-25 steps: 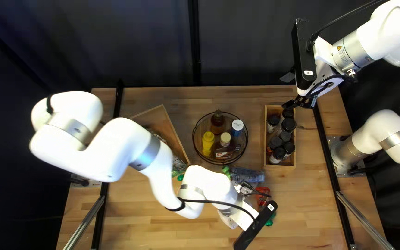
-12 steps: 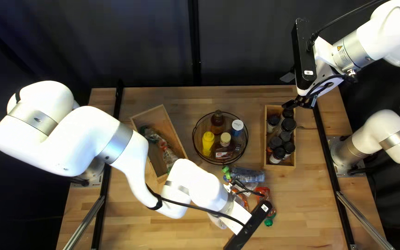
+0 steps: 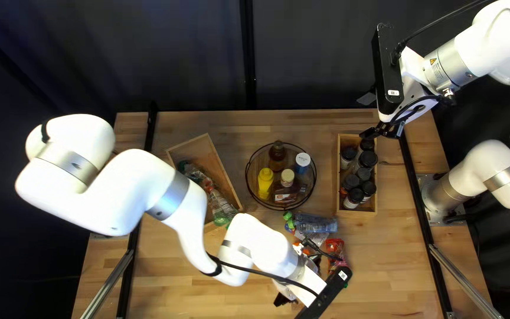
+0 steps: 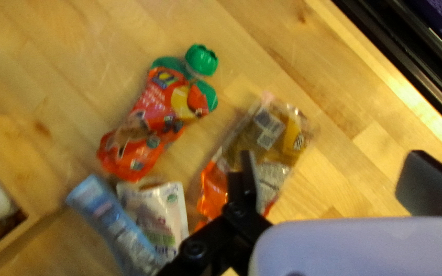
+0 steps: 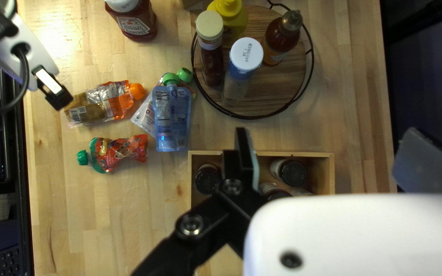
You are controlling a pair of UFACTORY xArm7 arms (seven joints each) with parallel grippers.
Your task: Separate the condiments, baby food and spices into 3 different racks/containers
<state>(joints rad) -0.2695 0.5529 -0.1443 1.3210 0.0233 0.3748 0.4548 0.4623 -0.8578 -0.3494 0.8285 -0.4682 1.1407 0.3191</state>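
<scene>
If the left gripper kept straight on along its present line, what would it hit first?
Probably the brown-and-orange pouch: one finger of the left gripper already appears over it. Height is unclear, so bare tabletop beside it is possible.

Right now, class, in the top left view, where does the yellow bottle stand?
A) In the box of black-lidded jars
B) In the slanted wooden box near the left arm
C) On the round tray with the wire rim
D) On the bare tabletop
C: the yellow bottle stands inside the wire rim of the round tray.
</scene>
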